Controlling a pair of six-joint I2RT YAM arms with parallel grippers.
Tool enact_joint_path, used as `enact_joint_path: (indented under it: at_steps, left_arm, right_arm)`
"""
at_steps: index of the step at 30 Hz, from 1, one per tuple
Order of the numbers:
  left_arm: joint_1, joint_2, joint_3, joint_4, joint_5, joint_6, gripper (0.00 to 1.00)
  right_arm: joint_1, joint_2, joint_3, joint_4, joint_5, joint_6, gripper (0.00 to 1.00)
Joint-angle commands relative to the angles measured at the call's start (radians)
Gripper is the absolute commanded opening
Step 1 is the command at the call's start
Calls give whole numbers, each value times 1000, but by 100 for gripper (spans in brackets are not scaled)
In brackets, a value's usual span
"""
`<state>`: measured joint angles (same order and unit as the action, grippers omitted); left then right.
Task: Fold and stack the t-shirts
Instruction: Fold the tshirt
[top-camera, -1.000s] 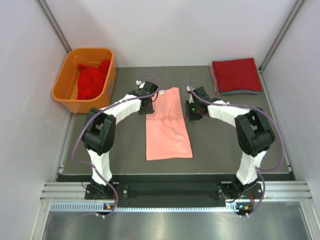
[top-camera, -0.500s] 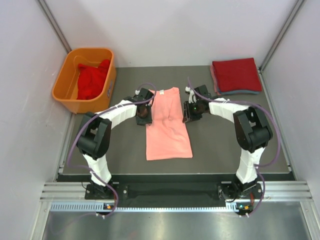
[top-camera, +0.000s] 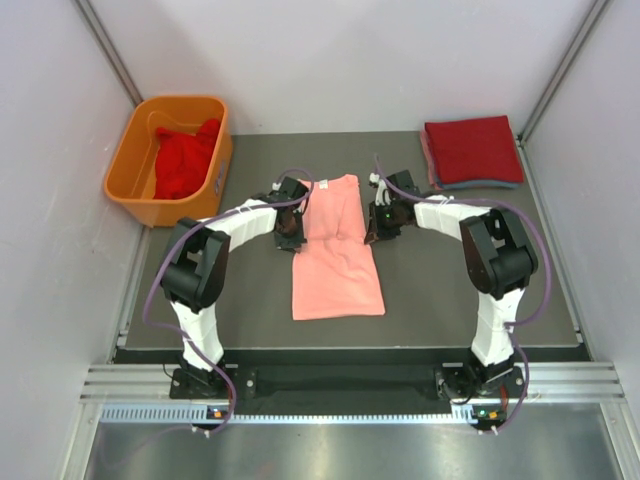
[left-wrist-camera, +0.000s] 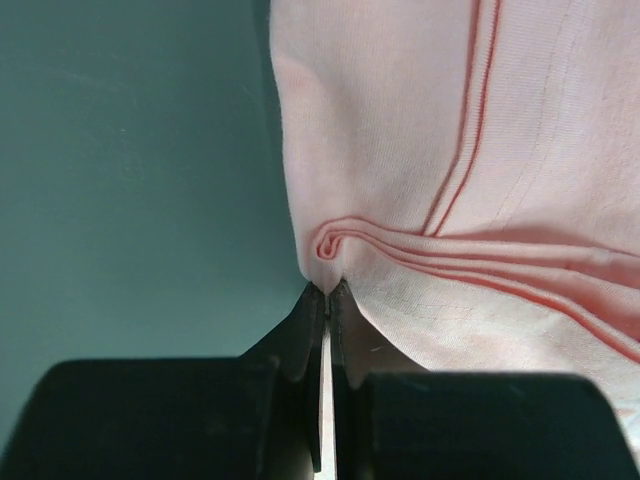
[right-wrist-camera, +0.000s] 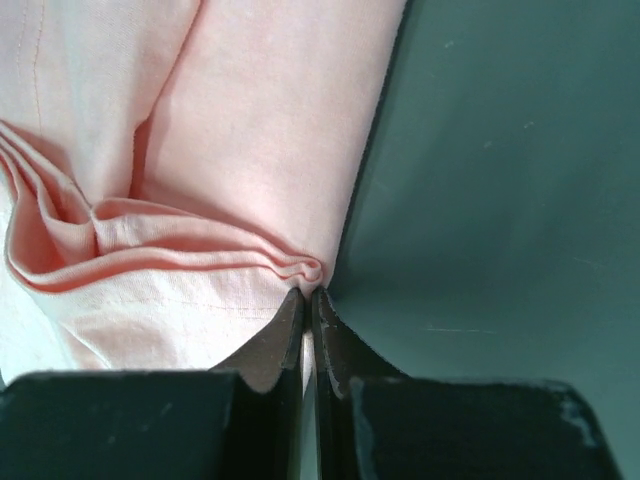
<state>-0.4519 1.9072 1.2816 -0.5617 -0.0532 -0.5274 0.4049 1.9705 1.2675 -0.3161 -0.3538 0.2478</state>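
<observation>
A salmon-pink t-shirt (top-camera: 336, 250) lies on the mat as a long strip, sides folded in. My left gripper (top-camera: 292, 240) is shut on its left edge about halfway down; in the left wrist view the cloth (left-wrist-camera: 450, 150) bunches into a small fold right at the tips of the left gripper (left-wrist-camera: 327, 290). On the opposite side my right gripper (top-camera: 372, 236) is shut on the right edge, and the fabric (right-wrist-camera: 200, 150) puckers at the tips of the right gripper (right-wrist-camera: 308, 294). A folded red t-shirt (top-camera: 470, 148) tops a stack at the back right.
An orange tub (top-camera: 140, 160) at the back left holds crumpled red t-shirts (top-camera: 185, 160). The dark mat (top-camera: 450, 290) ends at a metal rail in front, and white walls close in on both sides.
Both grippers were open beside the shirt and have shut on its side edges. The cloth now pinches inward at the waist where they hold it.
</observation>
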Motion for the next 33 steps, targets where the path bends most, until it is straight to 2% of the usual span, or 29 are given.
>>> enact_joint_path:
  at_steps: [1,10,12,14,16,17,20,23,25,29,33]
  left_arm:
    - [22,59,-2,16,-103,-16,0]
    - [27,39,30,-41,-148,-55,1]
    - [27,29,38,-50,-157,-60,7]
    - [27,20,38,-52,-154,-63,9]
    - [28,10,44,-46,-116,-56,12]
    - [27,9,45,-41,-99,-49,20]
    - [27,-17,48,-32,-31,-30,31]
    - [28,-54,73,-67,9,-17,37]
    - [28,-71,87,-95,-25,-22,37]
    - [27,-137,93,-124,-57,-29,33]
    - [27,-184,56,-37,108,-11,28]
  right_arm:
    - [-23,2,-34,61,116,5,0]
    - [-21,-13,-34,64,150,30,0]
    - [-20,-21,-36,63,153,33,1]
    - [-21,-27,-33,55,165,36,2]
    - [-20,-36,-33,52,162,34,7]
    - [-18,-41,-33,52,158,38,8]
    - [-20,-71,-33,45,144,36,14]
    - [-20,-117,-26,22,141,38,21]
    - [-18,-156,-19,-10,150,45,25]
    - [8,-225,-20,-34,138,53,24]
    - [57,-254,-25,-20,90,65,13]
